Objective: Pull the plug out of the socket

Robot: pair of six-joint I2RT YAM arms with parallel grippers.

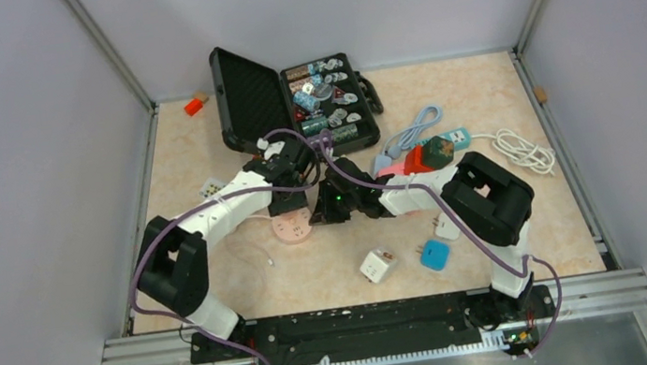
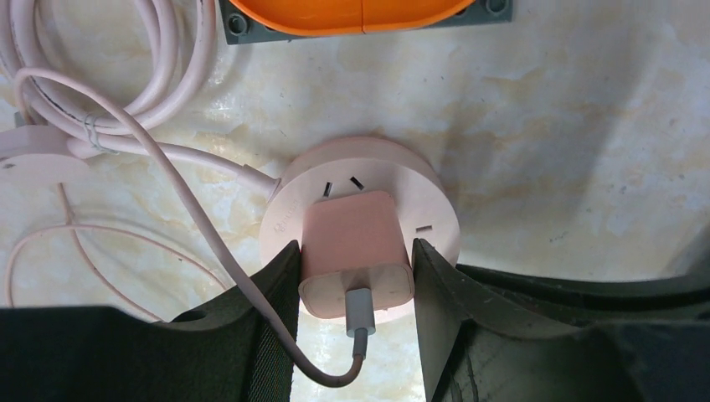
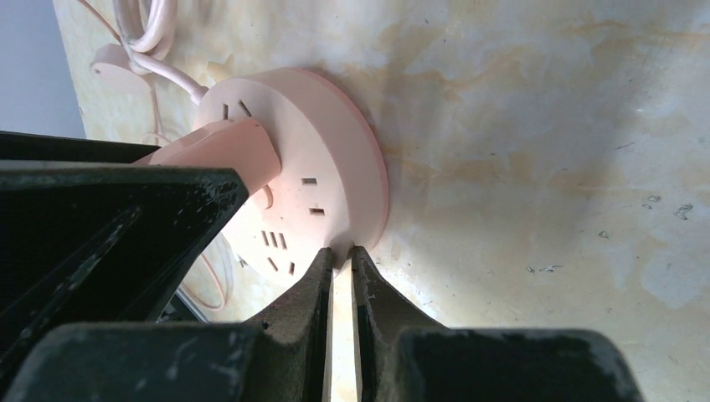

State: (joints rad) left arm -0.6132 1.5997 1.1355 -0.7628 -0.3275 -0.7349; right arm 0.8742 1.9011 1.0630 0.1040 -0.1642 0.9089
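The left hand (image 2: 353, 251) is closed on the plug (image 2: 352, 226), a finger flat against each side, probably a grip for drawing it straight out. The right hand (image 3: 342, 255), narrowed to a slit and holding nothing, sets its tips at the rim of the socket (image 3: 326, 167), likely to pin it to the desk (image 3: 544, 167). The plug is still seated in the socket, left of the desk's middle, with the right hand just to its right.
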